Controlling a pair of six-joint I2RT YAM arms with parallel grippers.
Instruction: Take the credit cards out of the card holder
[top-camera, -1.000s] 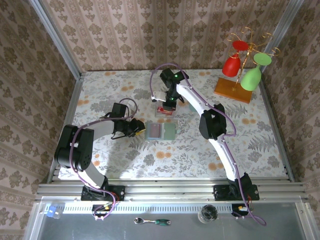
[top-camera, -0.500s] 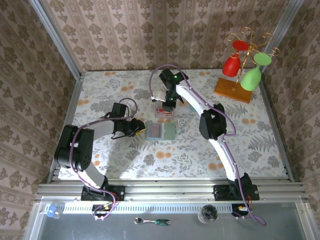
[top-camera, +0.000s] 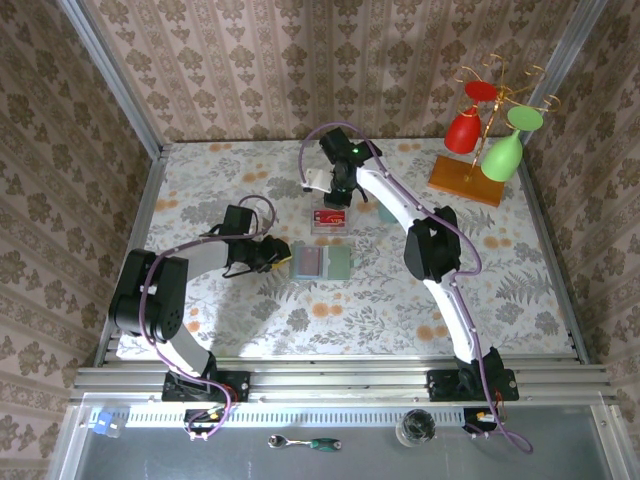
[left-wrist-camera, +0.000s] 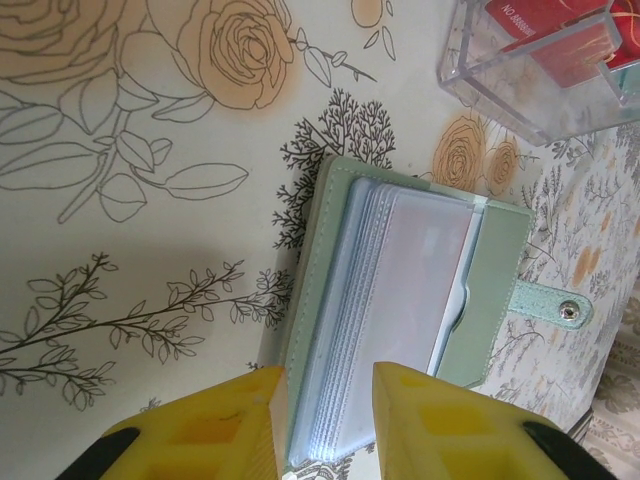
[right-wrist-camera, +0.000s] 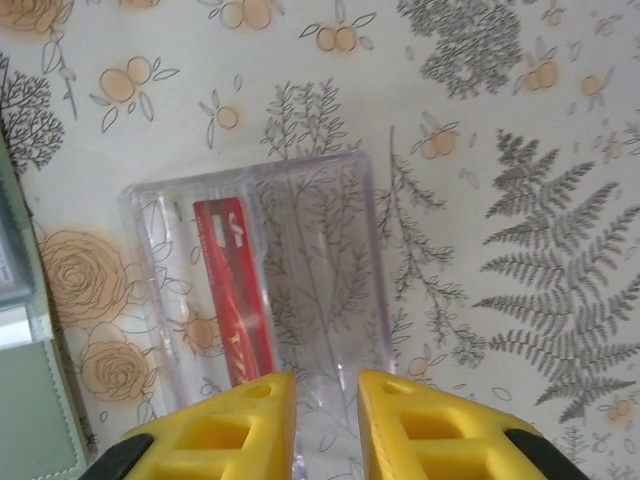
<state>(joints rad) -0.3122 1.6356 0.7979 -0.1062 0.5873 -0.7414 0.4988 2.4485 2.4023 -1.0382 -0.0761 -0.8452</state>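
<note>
Floral-print table (top-camera: 480, 270) fills the floor of a booth walled in brown patterned wallpaper (top-camera: 250, 60). The holder (top-camera: 321, 262) lies open and flat near the table's middle, clear sleeves facing up and its snap strap (left-wrist-camera: 550, 305) sticking out from the far cover. Whether any sleeve has a card in it I cannot tell.

The left gripper (left-wrist-camera: 325, 385) sits at the holder's left edge. Its jaws are a little way apart, with the holder's near end in the gap and both yellow fingers (left-wrist-camera: 215, 425) overlapping that end. Whether they pinch it or only rest against it I cannot tell.

Just beyond the holder, on its far side and not touching it, stands a clear tray (right-wrist-camera: 375, 260). One red card (right-wrist-camera: 235, 290) lies flat in the tray, in the part nearer the holder.

The right gripper (right-wrist-camera: 325, 385) hangs over the edge of the tray, farther from the holder than the card is. Its jaws show a narrow gap with nothing in it, and the card is clear of its fingers.

Well off to the holder's far right, by the back wall, a rack (top-camera: 480, 130) carries one red and one green glass hung upside down.
</note>
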